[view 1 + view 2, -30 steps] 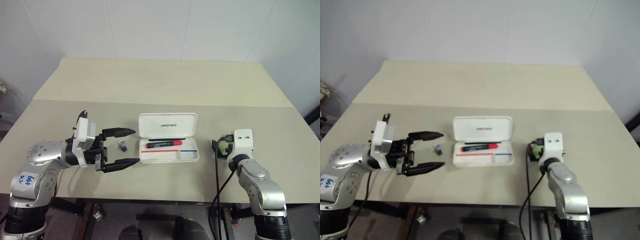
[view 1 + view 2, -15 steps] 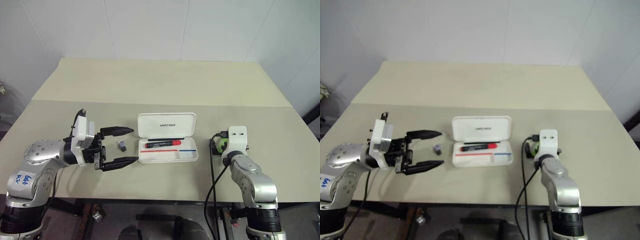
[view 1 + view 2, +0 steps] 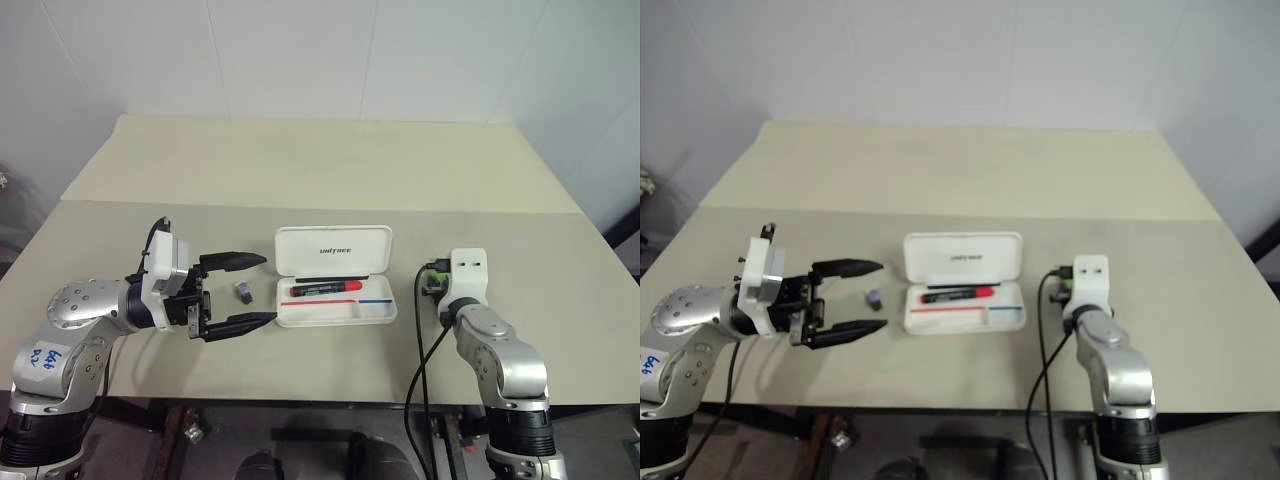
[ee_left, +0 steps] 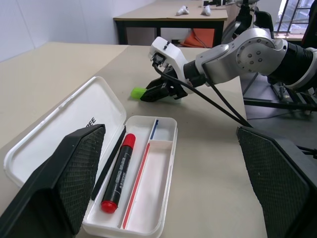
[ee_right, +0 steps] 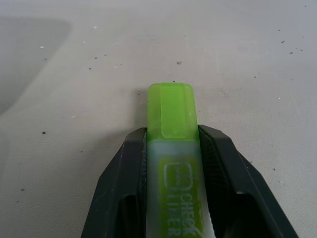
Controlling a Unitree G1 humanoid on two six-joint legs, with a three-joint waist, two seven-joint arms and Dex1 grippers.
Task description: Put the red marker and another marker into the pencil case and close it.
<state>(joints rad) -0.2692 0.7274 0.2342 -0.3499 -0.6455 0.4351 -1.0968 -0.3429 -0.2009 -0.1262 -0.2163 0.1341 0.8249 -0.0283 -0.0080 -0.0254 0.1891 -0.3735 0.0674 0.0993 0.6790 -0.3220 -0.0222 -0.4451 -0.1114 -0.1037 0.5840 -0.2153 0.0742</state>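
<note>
The white pencil case (image 3: 336,312) lies open at the table's middle, lid (image 3: 335,248) tipped back. The red marker (image 3: 327,288) lies inside it, also clear in the left wrist view (image 4: 118,172). To the right of the case, my right gripper (image 5: 172,133) is shut on the lime-green marker (image 5: 172,148), which rests low on the table with its cap sticking out past the fingertips. From the left wrist view the same gripper (image 4: 158,91) and green marker (image 4: 137,92) show beyond the case. My left gripper (image 3: 268,289) hovers open left of the case, pointing at it.
A small grey block (image 3: 243,291) sits on the table between the left gripper's fingers and the case. A black cable (image 3: 428,340) loops from the right wrist over the table's front edge. The far half of the beige table (image 3: 320,160) is bare.
My right gripper's fingers have closed on the green marker. The left gripper has stayed open in place.
</note>
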